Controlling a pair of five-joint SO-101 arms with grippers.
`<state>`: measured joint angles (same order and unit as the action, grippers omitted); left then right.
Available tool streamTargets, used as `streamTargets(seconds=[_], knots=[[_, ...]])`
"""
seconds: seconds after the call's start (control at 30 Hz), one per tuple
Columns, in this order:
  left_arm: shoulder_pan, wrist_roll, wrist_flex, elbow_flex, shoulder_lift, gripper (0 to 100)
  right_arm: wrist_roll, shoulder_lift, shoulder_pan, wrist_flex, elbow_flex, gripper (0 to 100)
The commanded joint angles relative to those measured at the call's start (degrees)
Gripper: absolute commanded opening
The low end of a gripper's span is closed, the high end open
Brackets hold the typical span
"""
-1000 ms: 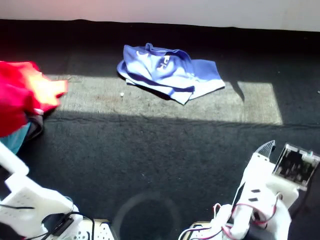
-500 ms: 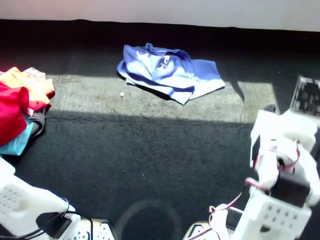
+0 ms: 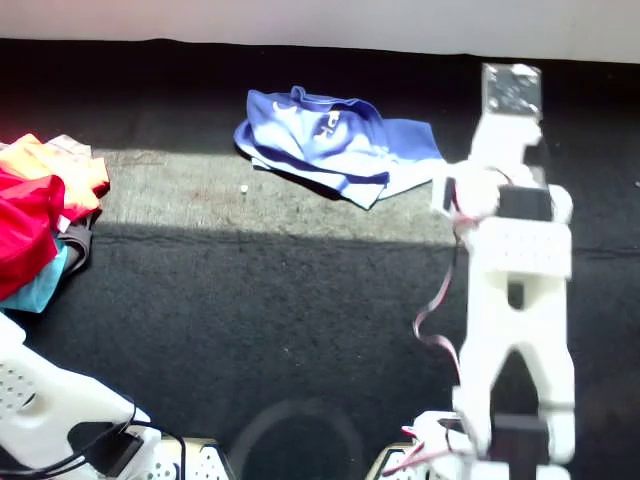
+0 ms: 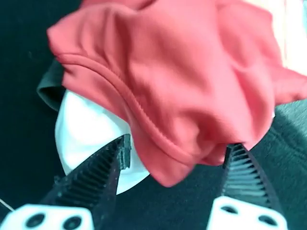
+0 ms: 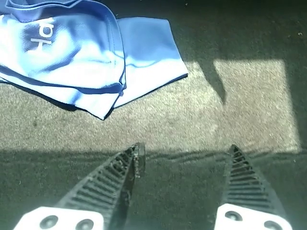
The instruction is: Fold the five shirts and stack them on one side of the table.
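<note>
High view cuts off red shirt (image 3: 25,235) at edge.

blue shirt (image 3: 335,145): smooth cloth | red shirt (image 4: 182,81): matt knit | table cover (image 3: 250,320): rough felt | right pincer (image 5: 186,147): ribbed plastic

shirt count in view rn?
5: blue shirt alone at the far middle of the table; red shirt, orange shirt, teal shirt and dark shirt piled at its left edge. The pile may hide more.
</note>
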<state>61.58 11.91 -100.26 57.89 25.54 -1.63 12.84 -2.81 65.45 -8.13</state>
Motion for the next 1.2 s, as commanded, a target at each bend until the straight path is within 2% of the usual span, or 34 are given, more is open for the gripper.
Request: streamTargets(seconds=[0.0,0.27,0.5,0.57,0.7,0.83,1.03,1.17], knots=[[-3.0,-1.8,-0.7,6.3,-8.2,31,0.4,-10.5,-2.3,-4.1,8.8,26.4],[-12.4,-1.8,-0.8,2.8,-14.6,31,0.4,-35.3,-8.7,-9.7,22.4,26.4],[-14.8,-1.8,-0.8,-12.3,-20.5,31,0.4,-51.0,-11.8,-9.4,37.8,25.4],[-14.9,-1.8,-0.8,-16.3,-22.8,31,0.4,-54.5,-11.7,-9.4,42.2,19.3],[-15.1,-1.6,-0.7,-22.6,-26.9,31,0.1,-60.6,-11.3,-9.3,50.3,0.7],[-15.1,-1.5,-0.6,-26.2,-28.8,31,0.0,-64.8,-10.3,-6.9,54.8,6.8],[-15.1,-1.5,-0.6,-29.8,-28.8,31,0.3,-66.6,-10.2,4.5,62.8,21.7],[-16.7,-1.6,-0.6,-33.0,-28.8,31,0.0,-66.8,-10.2,5.7,64.2,23.0]])
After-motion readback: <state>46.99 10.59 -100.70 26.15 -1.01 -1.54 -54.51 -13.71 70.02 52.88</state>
